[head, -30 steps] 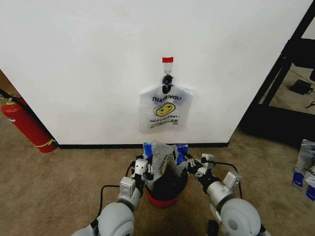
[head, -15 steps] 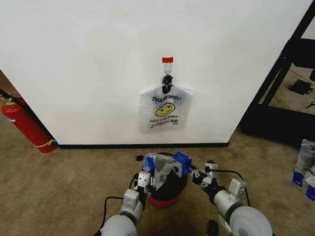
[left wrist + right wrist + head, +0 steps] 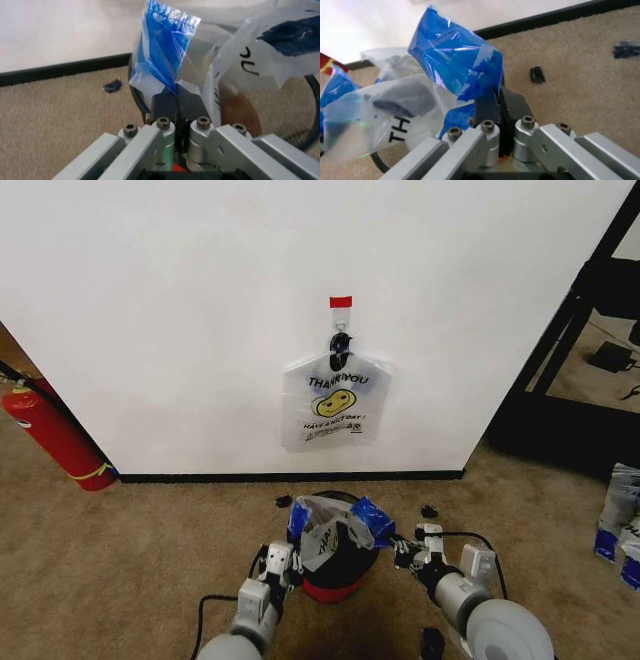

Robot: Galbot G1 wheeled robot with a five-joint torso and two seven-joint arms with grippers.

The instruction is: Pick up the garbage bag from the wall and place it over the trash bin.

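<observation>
The garbage bag [image 3: 330, 532], thin white plastic with blue patches at its edges, is draped over the trash bin [image 3: 347, 568], a black mesh basket with a red base on the carpet below the wall [image 3: 180, 300]. My left gripper [image 3: 277, 561] sits low at the bin's left side. In the left wrist view it [image 3: 177, 103] is shut on a blue patch of the bag [image 3: 165, 63]. My right gripper [image 3: 403, 552] is at the bin's right side, shut [image 3: 497, 107] on the other blue patch [image 3: 455, 63]. Bin mesh [image 3: 390, 157] shows under the plastic.
A matching smiley bag [image 3: 335, 405] hangs from a black hook [image 3: 341, 342] under a red tape strip [image 3: 341, 302]. A red fire extinguisher [image 3: 55, 435] leans at the left. A black shelf frame [image 3: 590, 330] stands at the right. Small dark scraps [image 3: 429, 511] lie on the carpet.
Both grippers have dropped lower and drawn back toward me beside the bin. The bag's blue edges have come down with them and now spread over the bin's rim.
</observation>
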